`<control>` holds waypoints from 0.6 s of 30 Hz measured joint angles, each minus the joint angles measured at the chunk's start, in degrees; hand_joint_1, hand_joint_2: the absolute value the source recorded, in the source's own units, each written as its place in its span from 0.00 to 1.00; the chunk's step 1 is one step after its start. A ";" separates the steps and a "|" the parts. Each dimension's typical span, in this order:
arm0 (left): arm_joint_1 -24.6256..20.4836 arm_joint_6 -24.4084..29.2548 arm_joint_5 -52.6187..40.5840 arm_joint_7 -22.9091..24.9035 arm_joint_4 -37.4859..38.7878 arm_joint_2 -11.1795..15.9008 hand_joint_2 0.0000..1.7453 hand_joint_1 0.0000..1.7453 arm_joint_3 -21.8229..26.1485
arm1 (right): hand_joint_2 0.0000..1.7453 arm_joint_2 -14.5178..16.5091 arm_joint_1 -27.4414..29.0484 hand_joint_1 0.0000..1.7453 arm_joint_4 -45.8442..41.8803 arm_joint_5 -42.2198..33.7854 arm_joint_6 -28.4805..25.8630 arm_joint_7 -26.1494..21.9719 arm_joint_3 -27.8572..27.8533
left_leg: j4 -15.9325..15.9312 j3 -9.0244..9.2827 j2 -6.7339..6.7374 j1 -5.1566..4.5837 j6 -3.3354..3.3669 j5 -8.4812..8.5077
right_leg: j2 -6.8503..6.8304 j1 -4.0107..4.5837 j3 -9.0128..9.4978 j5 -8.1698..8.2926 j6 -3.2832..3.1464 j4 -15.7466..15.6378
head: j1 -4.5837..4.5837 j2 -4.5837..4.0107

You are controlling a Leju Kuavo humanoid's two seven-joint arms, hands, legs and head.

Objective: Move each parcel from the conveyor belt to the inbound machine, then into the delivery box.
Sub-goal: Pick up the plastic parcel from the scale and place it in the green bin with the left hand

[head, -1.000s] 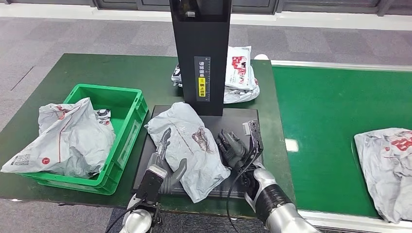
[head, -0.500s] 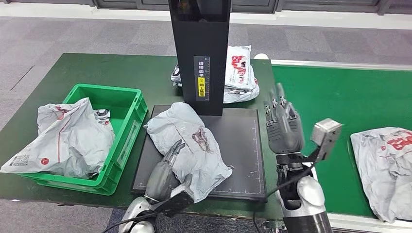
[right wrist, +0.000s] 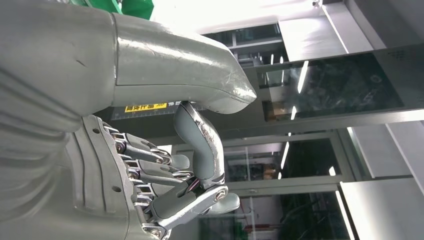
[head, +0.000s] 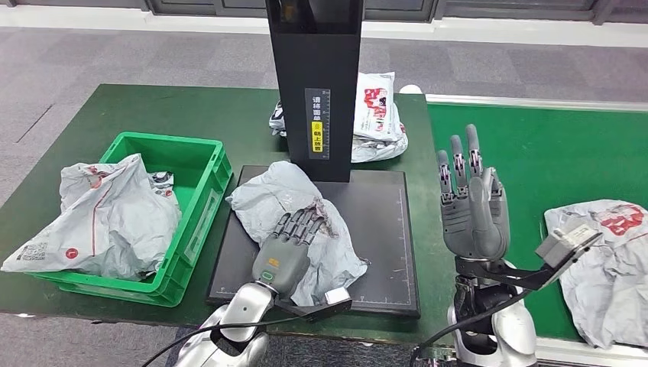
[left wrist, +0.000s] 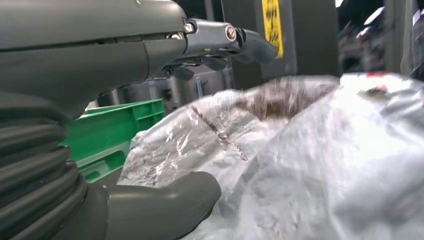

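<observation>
**On the scanner plate: left hand over a grey parcel, right hand raised and bare**

At centre of the head view, a crumpled grey parcel lies on the black plate of the inbound machine, just in front of its black column. The left hand comes in from 6 o'clock and rests on the parcel's near half, palm down, fingers spread over the plastic. In the left wrist view the thumb lies against the parcel's edge while the fingers arch above it; whether the hand really grips the parcel or only lies on it I cannot tell.

At 3 o'clock from the plate, the right hand stands upright above the table edge, three fingers straight and pointing up, the index bent in to the thumb, holding nothing. The right wrist view shows that hand with nothing in its palm.

At 9 o'clock sits the green box, with a grey parcel draped over its left wall. Behind the column, at 12 o'clock, lies a pile of white parcels. At far 3 o'clock another grey parcel lies on the green belt, right beside the right hand in the head view.
</observation>
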 joint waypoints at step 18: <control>-12.65 -10.26 -0.13 -1.43 18.08 0.87 1.00 1.00 -4.02 | 1.00 1.04 2.72 0.00 -2.40 -1.51 1.34 -1.11 -1.85 | -0.04 0.22 -0.05 0.00 0.05 -0.04 | -0.08 0.00 0.47 -0.06 0.01 -0.01 | 0.01 0.00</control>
